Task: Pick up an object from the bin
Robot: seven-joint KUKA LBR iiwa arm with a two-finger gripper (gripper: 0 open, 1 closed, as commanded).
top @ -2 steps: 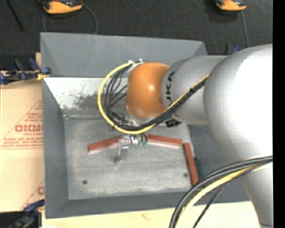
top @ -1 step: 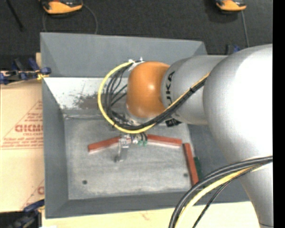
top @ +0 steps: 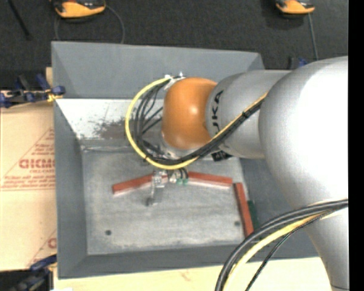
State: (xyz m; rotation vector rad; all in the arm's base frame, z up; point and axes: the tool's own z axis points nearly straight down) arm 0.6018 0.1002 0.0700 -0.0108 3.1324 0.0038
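**Risks.**
- The gripper (top: 153, 193) sits low in the bin (top: 109, 226), at the inner end of the left stick (top: 130, 187). This is a flat red-orange strip that runs out to the gripper's left.
- Judgement: a grip at the very end of a long thin strip is a poor one. On the lift the stick may pivot, droop and slide out.
- The strip lies flat on the floor, so a close may also skate over it and take nothing.
- The right stick (top: 209, 180), same colour, starts just right of the gripper. A small green bit (top: 183, 179) lies between that stick and the gripper.
- A close here could nip the green bit, or both stick ends at once. The load would then hang lopsided and could drop.
- The third stick (top: 242, 208) lies well right of the gripper and nearer the viewer. It looks out of play.

**Hand.**
- Opening: cannot tell. The orange cover (top: 185, 114) directly above the gripper hides most of it, and what shows below is too small to read.
- Contact: the gripper's tip overlaps the left stick's inner end in this view. Whether it touches the stick or hangs just above it, cannot tell.
- Nothing is seen clamped, so no hold is logged.

**Task's thing.** Taken to be the left stick, as the nearest to the gripper. It lies flat on the floor and is not lifted.
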